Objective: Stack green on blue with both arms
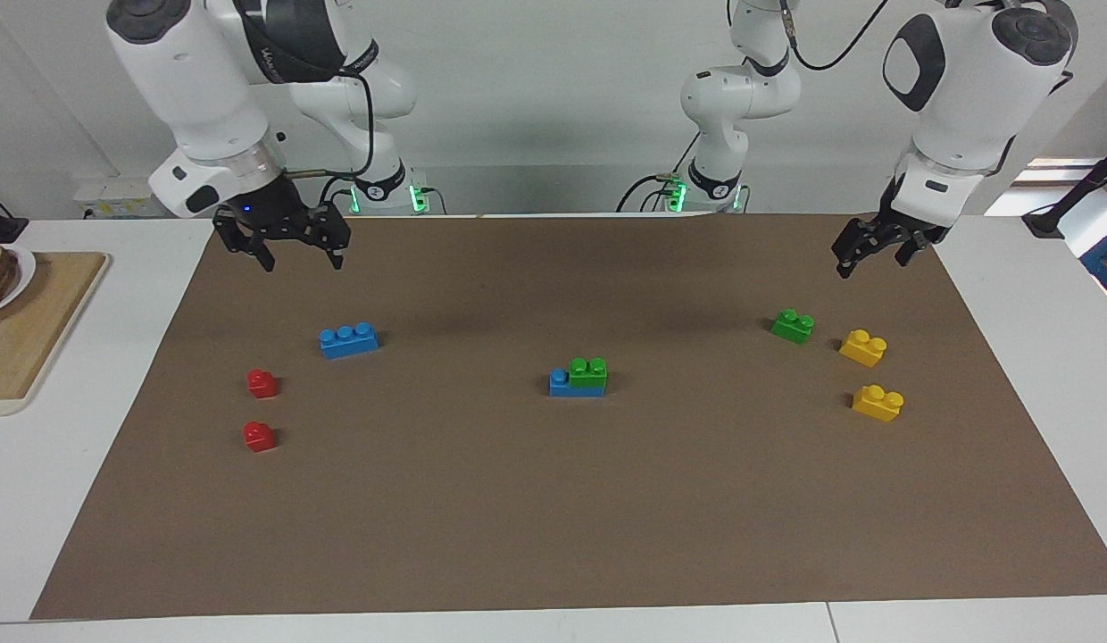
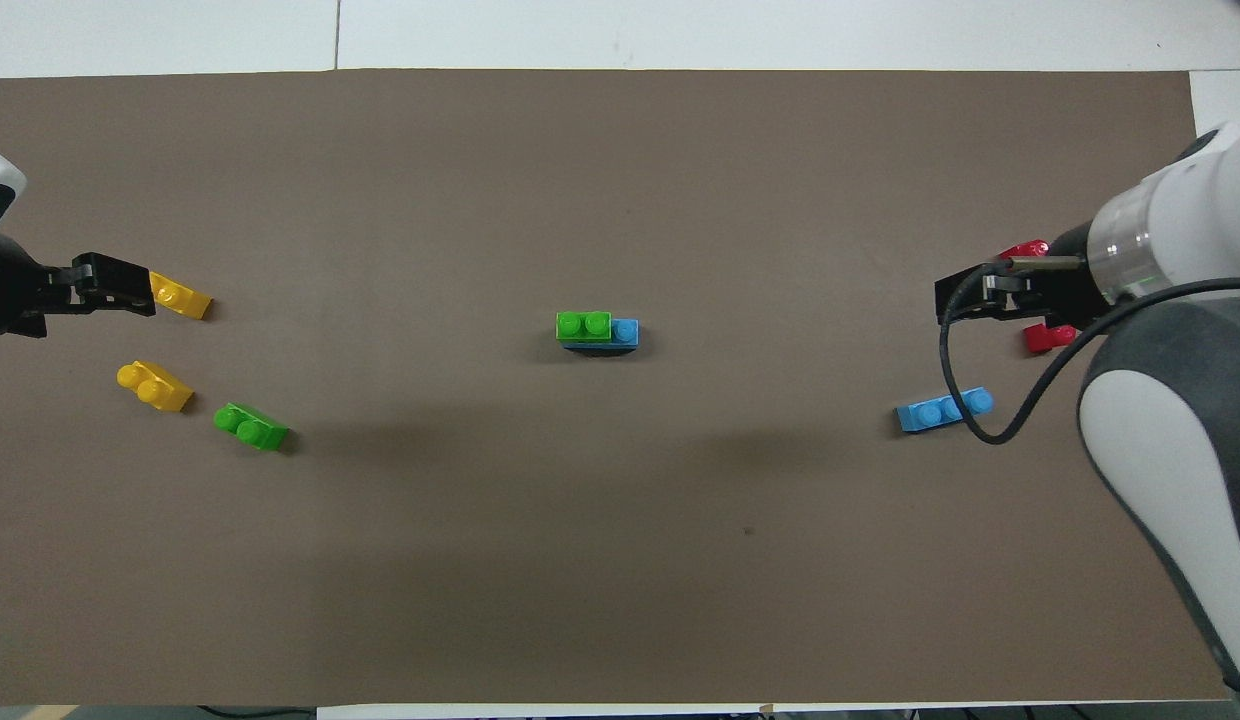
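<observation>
From across the table I see a green brick [image 1: 588, 371] seated on a blue brick [image 1: 566, 385] mid-mat; right gripper [image 1: 299, 253] and left gripper [image 1: 870, 252] hang spread and empty, raised. From overhead, the green brick [image 2: 583, 325] covers one end only, so I judge a nudge could tip it.

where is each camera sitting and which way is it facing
Facing view: high across the table, looking at the robots; both arms show, cut off at the top, right end effector and left end effector raised over the mat's robot-side corners.
Overhead view: high above the middle of the mat, looking almost straight down; only the end effectors and the right forearm show.
Shared: the green brick stacked on the blue brick at mid-mat, half a turn apart.
</observation>
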Motion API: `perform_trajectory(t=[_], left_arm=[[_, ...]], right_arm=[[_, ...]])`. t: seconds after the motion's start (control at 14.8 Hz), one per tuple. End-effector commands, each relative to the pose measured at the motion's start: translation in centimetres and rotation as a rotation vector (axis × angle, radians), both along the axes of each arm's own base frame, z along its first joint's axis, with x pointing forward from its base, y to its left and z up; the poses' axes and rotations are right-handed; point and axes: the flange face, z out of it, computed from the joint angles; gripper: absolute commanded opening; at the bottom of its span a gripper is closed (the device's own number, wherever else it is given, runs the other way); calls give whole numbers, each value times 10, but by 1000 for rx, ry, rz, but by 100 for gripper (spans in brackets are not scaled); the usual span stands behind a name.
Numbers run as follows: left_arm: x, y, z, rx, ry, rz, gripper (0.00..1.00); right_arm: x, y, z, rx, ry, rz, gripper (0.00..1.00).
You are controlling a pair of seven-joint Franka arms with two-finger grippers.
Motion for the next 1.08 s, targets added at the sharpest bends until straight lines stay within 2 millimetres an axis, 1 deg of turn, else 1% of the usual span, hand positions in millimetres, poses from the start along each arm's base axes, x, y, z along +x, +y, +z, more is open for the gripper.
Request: perform_trajectory(t=[0.0, 0.14, 0.2, 0.34, 0.61, 1.02], left_arm=[[-4, 0, 8, -15, 13, -18, 100], [-5, 3, 12, -61, 9, 5, 100], [-6, 6, 18, -88, -4, 18, 100], [-5, 6, 24, -95, -17, 21, 100], [-5, -1, 24, -93, -15, 1, 100], [-6, -5, 23, -91, -10, -12, 100]], right_arm=[[9, -16, 3, -23, 20, 9, 100], [9, -17, 2, -26, 19, 11, 100], [10, -17, 2, -28, 17, 9, 100], [11, -15, -2, -44, 20, 16, 100], [12, -19, -8, -66, 28, 14, 100], [10, -19, -7, -61, 32, 11, 100]])
